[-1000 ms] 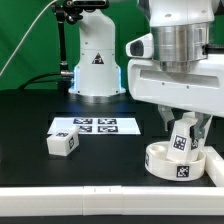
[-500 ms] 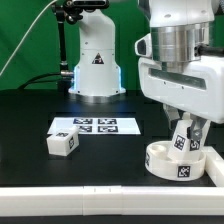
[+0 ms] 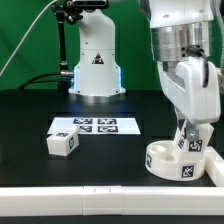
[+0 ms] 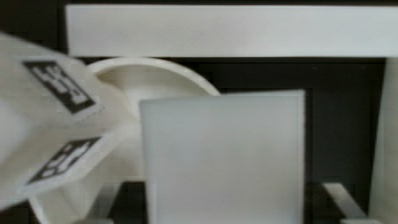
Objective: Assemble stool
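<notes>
The fingers (image 3: 181, 128) seem clamped on a tagged white leg (image 3: 190, 143), though the blurred wrist view shows only a pale slab between them. The gripper (image 3: 191, 134) holds it tilted, lower end at the ring-shaped seat (image 3: 165, 160) on the exterior view's right. A second leg (image 3: 62, 143) lies well apart, beside the marker board (image 3: 97, 126).

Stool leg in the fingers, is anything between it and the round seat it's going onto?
Nothing visible. The held leg in the gripper is right at the seat, on its side toward the exterior view's right. The loose leg and marker board lie off toward the exterior view's left.
</notes>
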Motion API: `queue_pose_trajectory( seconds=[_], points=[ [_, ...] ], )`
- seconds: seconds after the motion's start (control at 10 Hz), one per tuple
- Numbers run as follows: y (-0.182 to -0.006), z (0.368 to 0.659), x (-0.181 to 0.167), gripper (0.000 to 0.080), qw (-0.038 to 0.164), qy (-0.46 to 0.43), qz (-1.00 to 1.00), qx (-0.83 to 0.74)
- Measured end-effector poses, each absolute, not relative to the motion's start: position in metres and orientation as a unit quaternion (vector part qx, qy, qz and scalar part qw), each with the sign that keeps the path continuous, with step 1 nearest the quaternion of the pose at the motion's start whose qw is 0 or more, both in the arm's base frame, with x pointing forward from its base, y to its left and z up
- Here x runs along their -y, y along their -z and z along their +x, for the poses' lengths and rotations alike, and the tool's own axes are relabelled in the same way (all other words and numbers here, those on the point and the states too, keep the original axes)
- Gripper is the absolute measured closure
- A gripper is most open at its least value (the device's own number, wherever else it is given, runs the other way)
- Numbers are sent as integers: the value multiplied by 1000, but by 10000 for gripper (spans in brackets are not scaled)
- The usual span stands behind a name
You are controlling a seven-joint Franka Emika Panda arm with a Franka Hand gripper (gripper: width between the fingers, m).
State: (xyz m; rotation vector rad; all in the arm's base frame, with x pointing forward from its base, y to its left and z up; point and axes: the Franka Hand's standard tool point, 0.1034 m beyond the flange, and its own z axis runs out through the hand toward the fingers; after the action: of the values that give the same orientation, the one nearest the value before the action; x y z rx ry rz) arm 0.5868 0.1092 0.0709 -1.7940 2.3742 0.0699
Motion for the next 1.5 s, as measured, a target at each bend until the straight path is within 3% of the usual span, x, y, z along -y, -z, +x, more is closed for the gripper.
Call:
queue_pose_trajectory(
  seconds=[0.7, 0.9, 1.3, 1.4, 1.5],
  points=[
    [-72, 587, -119, 456, 102, -45, -467, -877],
    [-72, 586, -122, 456, 126, -48, -407, -903],
    [-71, 584, -125, 456, 144, -41, -375, -915],
    [-70, 583, -126, 373, 143, -40, -386, -910],
    [-69, 583, -126, 220, 143, -39, -392, -908]
  ],
)
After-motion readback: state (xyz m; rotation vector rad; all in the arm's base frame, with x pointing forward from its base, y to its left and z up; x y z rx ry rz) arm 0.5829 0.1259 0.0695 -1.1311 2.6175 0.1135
